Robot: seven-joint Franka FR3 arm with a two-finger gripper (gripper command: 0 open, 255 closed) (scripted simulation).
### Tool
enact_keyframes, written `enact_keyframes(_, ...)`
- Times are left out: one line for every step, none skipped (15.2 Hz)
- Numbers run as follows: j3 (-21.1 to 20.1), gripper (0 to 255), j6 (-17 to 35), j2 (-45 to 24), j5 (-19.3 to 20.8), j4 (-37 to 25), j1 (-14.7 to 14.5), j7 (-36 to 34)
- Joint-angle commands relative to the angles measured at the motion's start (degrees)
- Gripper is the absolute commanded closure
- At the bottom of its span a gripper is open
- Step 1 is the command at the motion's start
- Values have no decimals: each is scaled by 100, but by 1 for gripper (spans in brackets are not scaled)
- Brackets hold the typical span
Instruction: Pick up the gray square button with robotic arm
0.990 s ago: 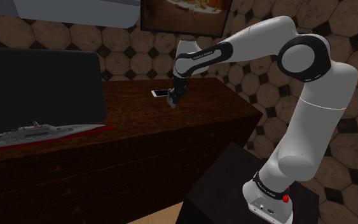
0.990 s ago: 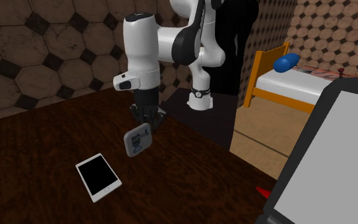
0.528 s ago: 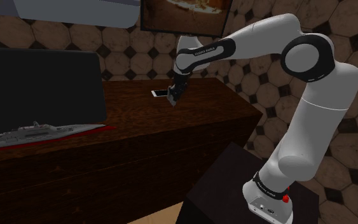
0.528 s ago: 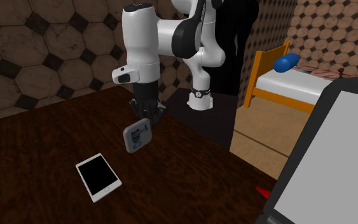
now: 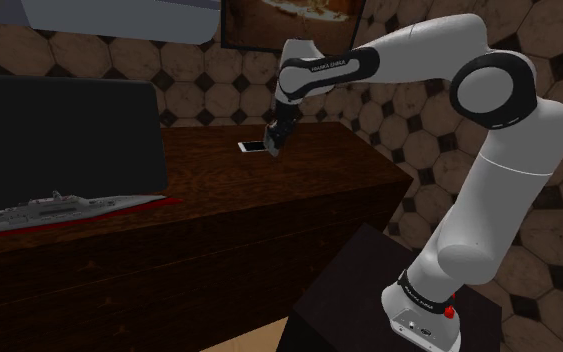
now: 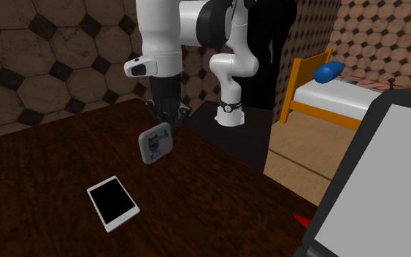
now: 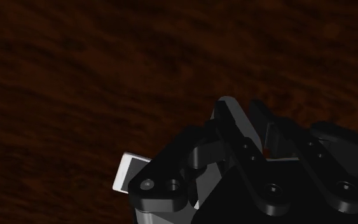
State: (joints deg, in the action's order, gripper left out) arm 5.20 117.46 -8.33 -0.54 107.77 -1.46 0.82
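- Shoulder view: the white arm (image 5: 499, 190) rises from the stand (image 5: 359, 300) at the lower right. The elbow is bent high and the forearm runs toward the view's left.
- The wrist is turned down, so the gripper (image 5: 273, 143) points at the dark wood table (image 5: 309, 195).
- The fingers are clamped on the grey square button (image 5: 270, 151), which is off the surface over the table's far part. In the picture it sits just beside a white-rimmed tablet (image 5: 251, 147).
- A black monitor (image 5: 64, 140) and a grey ship model (image 5: 59, 208) stand at the view's left.
- Second exterior view: the last arm link hangs nearly vertical with the gripper straight below it.
- The fingers pinch the button by its upper edge. It hangs tilted, its face with dark markings toward the camera, in the air above the table.
- The tablet lies flat, apart from the button, lower and toward the view's left.
- An orange-framed bed (image 6: 306, 91) with a blue pillow (image 6: 331, 71) is behind at the right.
- Wrist view: the black fingers (image 7: 234, 127) are over wood grain. A pale corner shows beside them; I cannot tell what it is.
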Motion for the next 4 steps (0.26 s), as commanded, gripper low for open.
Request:
enact_keyframes(0,255,-137,40,5,-95,-1,-4)
enact_keyframes(1,255,-209,60,7,-148,-1,-5)
enact_keyframes(1,255,-220,64,7,-155,-2,-5)
enact_keyframes(1,255,-221,63,7,-156,-2,-5)
